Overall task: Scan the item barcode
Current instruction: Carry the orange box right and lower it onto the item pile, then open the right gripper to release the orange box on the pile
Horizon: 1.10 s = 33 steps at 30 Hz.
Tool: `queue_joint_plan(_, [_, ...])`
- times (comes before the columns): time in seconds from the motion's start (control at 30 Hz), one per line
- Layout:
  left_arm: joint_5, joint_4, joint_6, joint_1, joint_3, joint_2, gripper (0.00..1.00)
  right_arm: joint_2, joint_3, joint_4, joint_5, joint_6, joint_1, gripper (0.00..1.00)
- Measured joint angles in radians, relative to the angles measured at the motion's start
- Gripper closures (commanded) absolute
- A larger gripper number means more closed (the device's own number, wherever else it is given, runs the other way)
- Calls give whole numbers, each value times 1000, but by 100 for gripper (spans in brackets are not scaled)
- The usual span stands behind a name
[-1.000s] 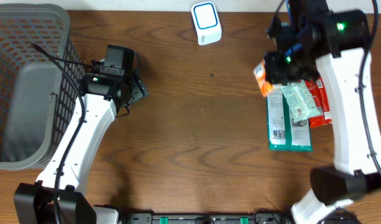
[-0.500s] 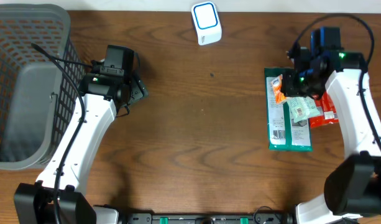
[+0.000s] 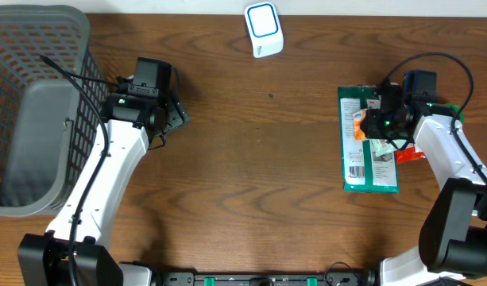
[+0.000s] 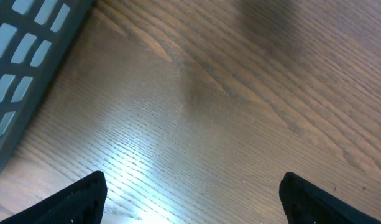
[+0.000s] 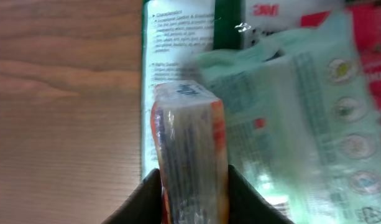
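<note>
Inspection, worktop (image 3: 251,183), wood grain.

L arm: gripper (image 4: 193,199) hangs over bare wood just beside the grey basket (image 3: 36,103). Jaws wide, nothing btwn them. Basket corner shows at top left of the L wrist view.

R arm: gripper (image 5: 195,198) low over the pile of packs at the R side. Jaws narrow, set vs. both sides of the orange packet (image 5: 190,143), which stands on edge btwn the fingers (image 5: 246,202). Contact visible on both sides; firmness of grip not determinable.

Item location: orange packet sits above the upper part of the green pack (image 3: 370,179), near its left edge. Contact w/ the pack below not determinable.

Green pack lies flat, long side running away from the robot, barcode (image 3: 356,171) face up on its lower left. A pale green sachet (image 5: 314,112) lies across it, tilted. Red pack (image 3: 410,155) lies under the sachet's R edge.

Scanner (image 3: 264,29), white w/ blue ring, stands at the far edge of the worktop, centre, well apart from both grippers and the pile.
</note>
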<state>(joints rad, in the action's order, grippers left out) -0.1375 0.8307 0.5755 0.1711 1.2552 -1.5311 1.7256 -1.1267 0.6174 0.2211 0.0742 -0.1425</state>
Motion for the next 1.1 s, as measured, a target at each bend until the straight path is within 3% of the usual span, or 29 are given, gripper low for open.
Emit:
queue_joint_plan(0.23, [0,0,0,0,0,0,11,0,0,-24,-67,0,-3,49])
queue_joint_plan(0.37, [0,0,0,0,0,0,11,0,-23,9,-82,10,-3,34])
queue_joint_plan(0.5, [0,0,0,0,0,0,10,-5,-77,40,-87,18,-3,29])
queue_joint_plan(0.53, [0,0,0,0,0,0,11,-9,-94,48,-86,24,-3,22])
queue_joint_plan(0.63, [0,0,0,0,0,0,11,-20,-121,60,-65,77,-2,14])
queue_joint_plan(0.67, [0,0,0,0,0,0,11,-22,-121,60,-60,93,-2,1])
queue_joint_plan(1.1, [0,0,0,0,0,0,11,-23,-121,59,-39,158,-1,1])
